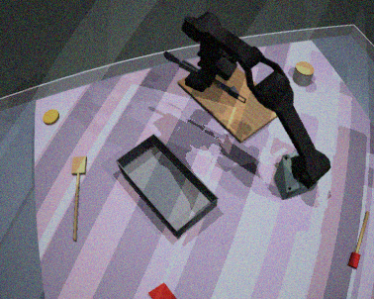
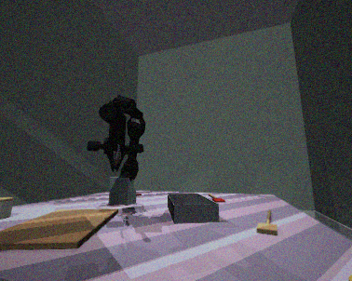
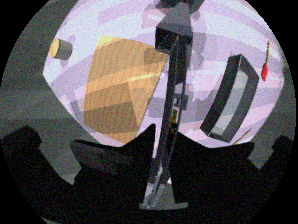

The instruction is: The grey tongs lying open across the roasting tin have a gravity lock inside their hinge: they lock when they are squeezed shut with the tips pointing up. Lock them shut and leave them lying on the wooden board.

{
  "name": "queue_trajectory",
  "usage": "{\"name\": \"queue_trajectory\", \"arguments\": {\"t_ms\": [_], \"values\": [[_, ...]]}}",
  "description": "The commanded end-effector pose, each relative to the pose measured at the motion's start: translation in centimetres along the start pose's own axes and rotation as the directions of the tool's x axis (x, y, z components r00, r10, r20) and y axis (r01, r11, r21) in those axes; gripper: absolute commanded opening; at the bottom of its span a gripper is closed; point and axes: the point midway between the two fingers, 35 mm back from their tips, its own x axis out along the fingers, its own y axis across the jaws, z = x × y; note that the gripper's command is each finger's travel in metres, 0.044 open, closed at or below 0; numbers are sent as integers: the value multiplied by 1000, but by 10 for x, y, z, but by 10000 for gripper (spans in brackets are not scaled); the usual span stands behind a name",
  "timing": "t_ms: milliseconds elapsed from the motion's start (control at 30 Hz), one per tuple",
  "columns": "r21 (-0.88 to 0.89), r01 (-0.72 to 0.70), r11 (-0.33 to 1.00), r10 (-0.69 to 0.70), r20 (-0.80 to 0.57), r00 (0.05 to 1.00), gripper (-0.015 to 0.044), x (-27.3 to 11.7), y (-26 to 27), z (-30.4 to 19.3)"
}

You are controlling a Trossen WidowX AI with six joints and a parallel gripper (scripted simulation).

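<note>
My gripper (image 1: 208, 76) (image 2: 115, 167) (image 3: 158, 127) is shut on the grey tongs (image 1: 231, 91) (image 3: 171, 85), around their middle. Their two arms lie close together in the wrist view, with a small brass-coloured part between them. The tongs are held in the air, over the wooden board (image 1: 252, 119) (image 2: 49, 228) (image 3: 112, 65) in the top view, one end reaching past its far left edge. Their tilt and whether the lock has caught are hard to tell. The roasting tin (image 1: 186, 168) (image 2: 196, 214) (image 3: 220, 95) stands apart from the board and holds no tongs.
A tub with a wooden-coloured lid (image 1: 304, 74) (image 2: 0, 207) (image 3: 61, 49) stands beside the board. A yellow disc (image 1: 50, 117) and a wooden spatula (image 1: 79, 165) (image 2: 267, 228) lie left of the tin in the top view. A red-ended tool (image 1: 354, 259) lies at the right.
</note>
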Motion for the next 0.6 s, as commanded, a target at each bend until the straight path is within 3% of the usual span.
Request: {"name": "queue_trajectory", "arguments": {"t_ms": [0,400,567], "values": [[152,-6,988,5,5,1000,-150,2,35,12],[525,-12,851,5,14,1000,-150,6,118,54],[566,-12,824,3,17,1000,-150,8,127,60]]}}
